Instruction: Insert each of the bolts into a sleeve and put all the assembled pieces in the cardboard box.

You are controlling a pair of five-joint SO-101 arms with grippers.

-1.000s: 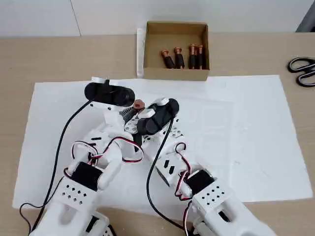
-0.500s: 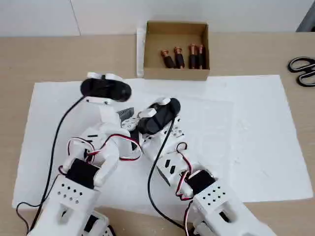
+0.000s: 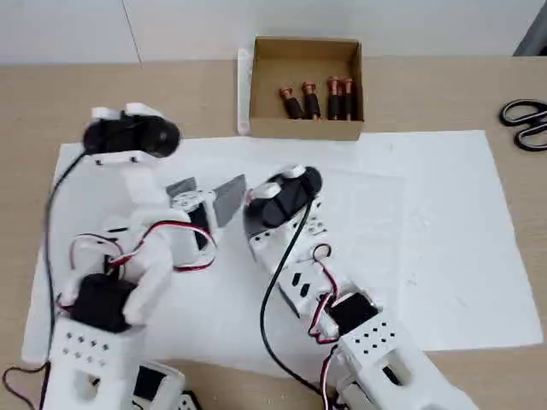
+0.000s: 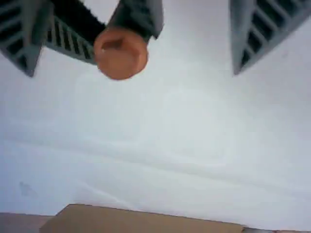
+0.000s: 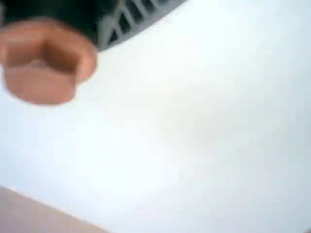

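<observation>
A copper-headed bolt (image 5: 46, 60) sits in a black sleeve (image 5: 53, 10), and my right gripper (image 5: 92, 34) is shut on this piece just above the white paper. In the high view the right arm's wrist (image 3: 286, 198) covers it at the paper's middle. My left gripper (image 3: 208, 195) stands open just left of it, fingers spread wide. In the left wrist view the bolt head (image 4: 120, 51) shows between those fingers (image 4: 24, 39), untouched by them. The cardboard box (image 3: 299, 128) at the back holds several assembled pieces (image 3: 316, 101).
A large white paper sheet (image 3: 427, 222) covers the wooden table. Scissors (image 3: 526, 122) lie at the far right edge. A white strip (image 3: 244, 94) rests against the box's left wall. The box edge (image 4: 146, 224) appears in the left wrist view.
The left gripper has opened and its arm has drawn back to the left, away from the right gripper. The bolt and sleeve stay with the right gripper, which has hardly moved.
</observation>
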